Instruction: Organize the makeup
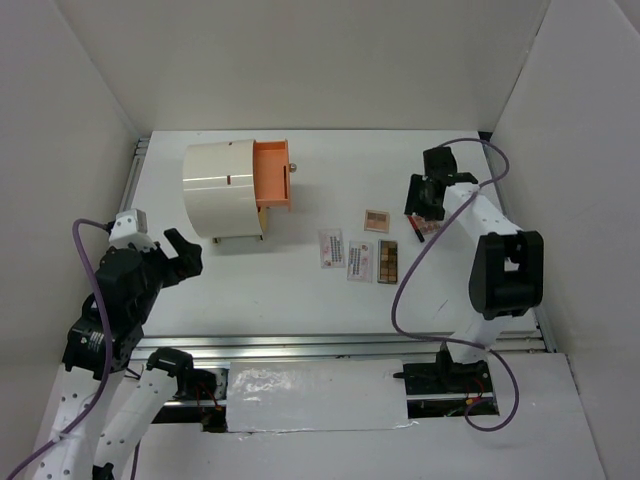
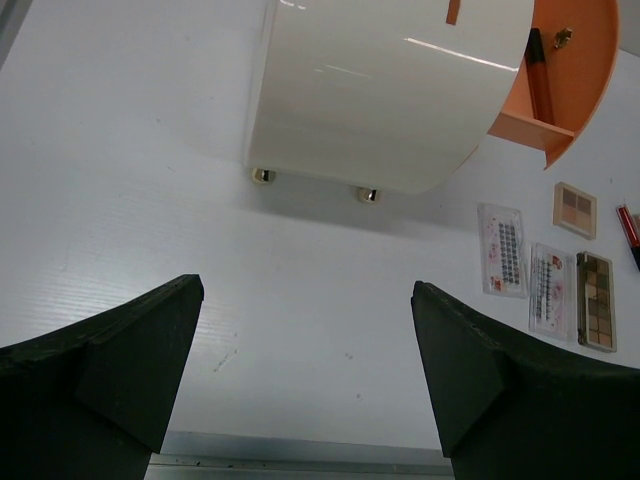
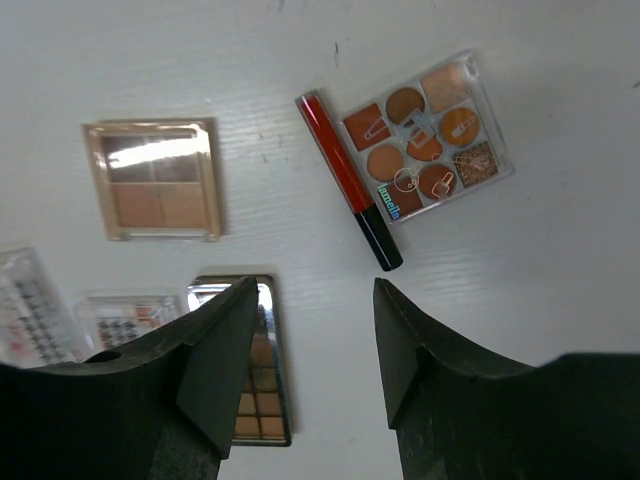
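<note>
The makeup lies right of centre on the white table: a square beige compact (image 1: 376, 220), two white-pink packets (image 1: 331, 247) (image 1: 359, 261) and a brown palette (image 1: 388, 260). In the right wrist view I see the compact (image 3: 155, 180), a red and black stick (image 3: 350, 180), a clear palette of round orange pans (image 3: 425, 125) and the brown palette (image 3: 255, 390). My right gripper (image 3: 315, 300) is open and empty above the table just below the stick; it also shows in the top view (image 1: 425, 205). My left gripper (image 1: 190, 255) is open and empty, near the box.
A large cream cylindrical box (image 1: 225, 190) stands at the back left on small gold feet, its orange drawer (image 1: 272, 177) pulled out to the right. A dark red stick (image 2: 540, 75) lies in the drawer. White walls enclose the table on three sides.
</note>
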`<control>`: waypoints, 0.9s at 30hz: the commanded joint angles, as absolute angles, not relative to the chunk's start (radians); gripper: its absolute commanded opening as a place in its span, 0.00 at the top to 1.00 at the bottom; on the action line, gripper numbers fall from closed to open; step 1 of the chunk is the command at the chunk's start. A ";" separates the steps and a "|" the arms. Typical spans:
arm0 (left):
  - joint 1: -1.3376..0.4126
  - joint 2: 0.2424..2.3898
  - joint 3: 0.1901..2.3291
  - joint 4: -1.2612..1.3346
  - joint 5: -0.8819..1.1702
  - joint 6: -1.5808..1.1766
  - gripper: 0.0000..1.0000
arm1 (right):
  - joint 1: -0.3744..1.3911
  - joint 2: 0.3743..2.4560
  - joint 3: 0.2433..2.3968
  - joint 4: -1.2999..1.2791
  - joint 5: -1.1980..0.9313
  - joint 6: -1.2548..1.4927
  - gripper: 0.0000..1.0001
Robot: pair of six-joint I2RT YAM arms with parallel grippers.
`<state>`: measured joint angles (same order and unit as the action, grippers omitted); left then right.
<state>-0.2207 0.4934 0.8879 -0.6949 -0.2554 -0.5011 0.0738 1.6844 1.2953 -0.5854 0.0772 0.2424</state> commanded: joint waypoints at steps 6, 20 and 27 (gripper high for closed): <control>-0.262 0.479 0.893 -0.661 -0.261 -0.497 0.01 | 0.069 1.798 1.351 -0.587 0.123 0.207 0.43; -0.268 0.469 0.894 -0.666 -0.270 -0.500 0.01 | 0.041 1.959 1.437 -0.667 0.052 0.213 0.49; -0.270 0.465 0.894 -0.667 -0.279 -0.505 0.01 | 0.043 2.005 1.462 -0.687 0.061 0.215 0.50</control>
